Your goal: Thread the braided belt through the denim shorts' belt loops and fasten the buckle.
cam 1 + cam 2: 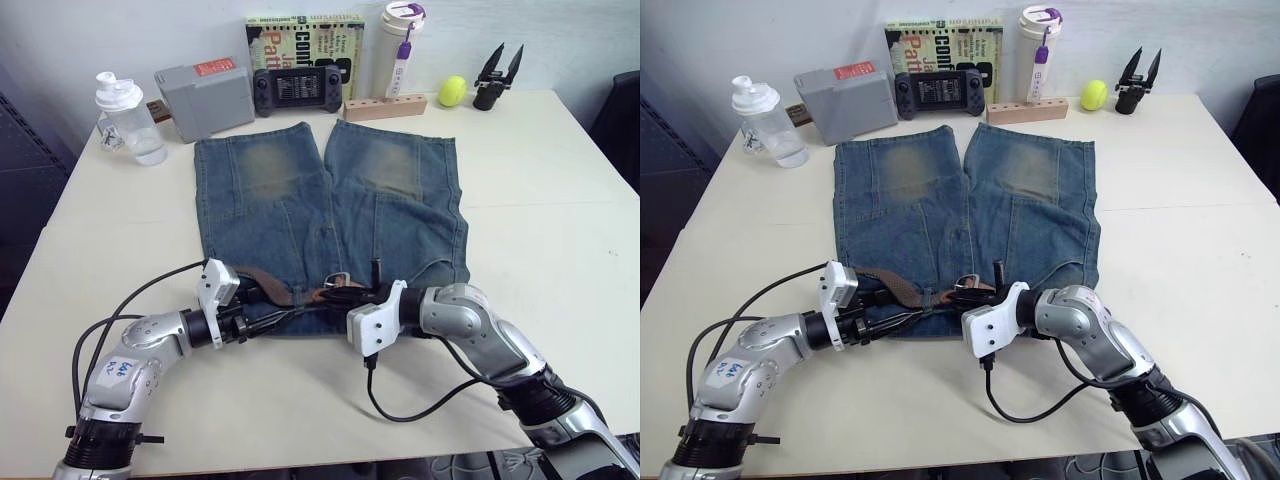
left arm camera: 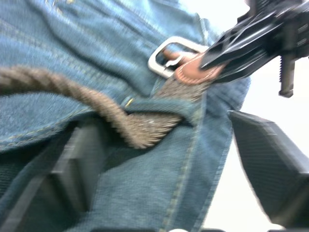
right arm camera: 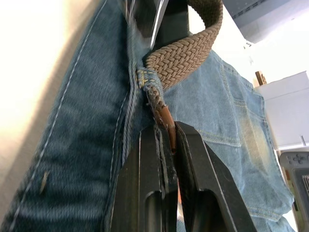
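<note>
From the head, the faded blue denim shorts [image 1: 328, 215] lie flat on the pale counter [image 1: 560, 230], legs pointing away and waistband nearest the robot. The brown braided belt [image 1: 902, 291] lies along that waistband between the two arms. The left gripper [image 1: 902, 318] reaches in from the left and the right gripper [image 1: 962, 294] from the right, both at the waistband's middle. A clear shaker bottle [image 1: 128, 120], a grey box [image 1: 205, 98] and a yellow ball [image 1: 452, 91] stand well apart at the far edge.

In the left wrist view, the woven belt [image 2: 82, 99] passes under a narrow blue denim belt loop [image 2: 161, 105], and its smooth leather tip [image 2: 193, 72] sits at the silver rectangular buckle [image 2: 170, 55], pinched by the other arm's fingers [image 2: 241, 41]. The left arm's own fingers stand wide apart on either side of the cloth, holding nothing.

In the right wrist view, the right fingers [image 3: 203, 179] are closed narrowly on the leather tip [image 3: 165, 121], just past a belt loop [image 3: 152, 92], with the braid [image 3: 186, 55] curving away beyond.

The step in hand looks like drawing the tip through the belt loop. To do it well, the left fingers should probably pin the waistband steady while the right draws the tip flat and straight, so the loop does not bunch or the braid twist.
</note>
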Robot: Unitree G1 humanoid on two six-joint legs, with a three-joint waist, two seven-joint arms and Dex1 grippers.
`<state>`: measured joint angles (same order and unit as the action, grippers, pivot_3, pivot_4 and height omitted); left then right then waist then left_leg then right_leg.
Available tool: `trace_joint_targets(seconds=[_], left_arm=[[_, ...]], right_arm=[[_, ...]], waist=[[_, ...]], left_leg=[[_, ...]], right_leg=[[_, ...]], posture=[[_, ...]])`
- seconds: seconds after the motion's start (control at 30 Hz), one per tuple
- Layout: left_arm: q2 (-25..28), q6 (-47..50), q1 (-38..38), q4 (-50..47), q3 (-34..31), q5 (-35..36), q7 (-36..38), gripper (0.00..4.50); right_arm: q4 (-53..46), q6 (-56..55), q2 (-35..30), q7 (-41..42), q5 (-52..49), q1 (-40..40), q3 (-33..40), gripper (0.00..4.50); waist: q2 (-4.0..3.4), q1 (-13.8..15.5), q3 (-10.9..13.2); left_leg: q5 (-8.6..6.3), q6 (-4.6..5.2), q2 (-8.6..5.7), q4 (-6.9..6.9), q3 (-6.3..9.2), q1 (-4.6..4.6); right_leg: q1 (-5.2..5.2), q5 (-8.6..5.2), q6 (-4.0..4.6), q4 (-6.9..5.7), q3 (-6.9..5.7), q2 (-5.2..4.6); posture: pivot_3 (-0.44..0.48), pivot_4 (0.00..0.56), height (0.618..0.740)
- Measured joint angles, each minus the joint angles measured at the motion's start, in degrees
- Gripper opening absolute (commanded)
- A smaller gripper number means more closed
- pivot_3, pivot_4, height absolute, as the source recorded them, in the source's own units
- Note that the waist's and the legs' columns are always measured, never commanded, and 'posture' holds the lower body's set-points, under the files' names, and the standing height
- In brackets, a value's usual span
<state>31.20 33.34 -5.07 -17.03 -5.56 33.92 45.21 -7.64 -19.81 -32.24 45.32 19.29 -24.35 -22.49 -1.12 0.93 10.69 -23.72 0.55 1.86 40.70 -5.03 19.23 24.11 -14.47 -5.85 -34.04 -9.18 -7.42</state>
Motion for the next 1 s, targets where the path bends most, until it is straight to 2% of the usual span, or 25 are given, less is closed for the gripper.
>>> trace_joint_targets(seconds=[0.07,0.17,0.4,0.43,0.8,1.0], left_arm=[[1.57,1.08,4.62,-4.85,-2.48,1.62,-0.43,4.43],[1.37,1.62,8.68,-8.92,-3.72,2.33,-1.72,3.58],[-2.05,0.81,10.39,-9.44,-1.54,-1.7,-8.79,0.34],[-2.25,0.52,10.33,-9.17,-1.08,-2.87,-9.79,0.05],[-0.45,-4.25,11.74,-9.88,4.36,-11.82,-12.78,0.05],[0.91,-9.18,12.5,-9.82,7.07,-17.24,-13.98,0.05]], right_arm=[[-0.97,0.36,0.17,-0.32,0.39,0.53,0.08,0.0],[-1.55,1.46,0.21,-0.61,0.74,0.99,0.12,0.0],[-3.61,2.82,-0.02,-0.95,1.04,2.45,0.33,0.0],[-3.81,2.89,-0.19,-0.97,1.04,2.54,0.36,0.0],[-6.68,4.06,-1.85,-0.92,0.99,3.75,1.84,0.0],[-10.84,5.96,-6.06,1.04,-2.86,4.77,6.71,0.0]], waist=[[0.04,-0.71,0.0],[0.04,-0.84,0.0],[0.05,-0.93,0.0],[0.05,-0.95,0.0],[0.06,-0.86,-0.02],[0.01,-0.77,-0.06]], left_leg=[[-0.01,-0.01,0.02,-0.07,0.03,0.0],[-0.01,-0.01,-0.01,-0.05,0.05,0.01],[-0.01,-0.01,-0.02,-0.04,0.03,0.01],[-0.01,-0.01,-0.02,-0.04,0.03,0.01],[-0.01,-0.01,-0.04,-0.04,0.0,-0.01],[-0.01,0.0,-0.05,-0.04,0.02,-0.03]], right_leg=[[0.01,-0.01,0.01,0.03,0.0,-0.02],[0.02,-0.01,0.01,0.02,-0.01,-0.05],[0.02,-0.01,0.02,0.02,-0.01,-0.03],[0.02,-0.01,0.02,0.02,0.0,-0.02],[0.02,-0.01,0.02,0.01,0.02,-0.05],[0.01,-0.01,0.02,0.0,0.02,-0.1]], posture=[[0.0,0.15,0.726],[0.0,0.15,0.726],[0.0,0.15,0.726],[0.0,0.15,0.726],[0.0,0.15,0.726],[0.0,0.15,0.726]])
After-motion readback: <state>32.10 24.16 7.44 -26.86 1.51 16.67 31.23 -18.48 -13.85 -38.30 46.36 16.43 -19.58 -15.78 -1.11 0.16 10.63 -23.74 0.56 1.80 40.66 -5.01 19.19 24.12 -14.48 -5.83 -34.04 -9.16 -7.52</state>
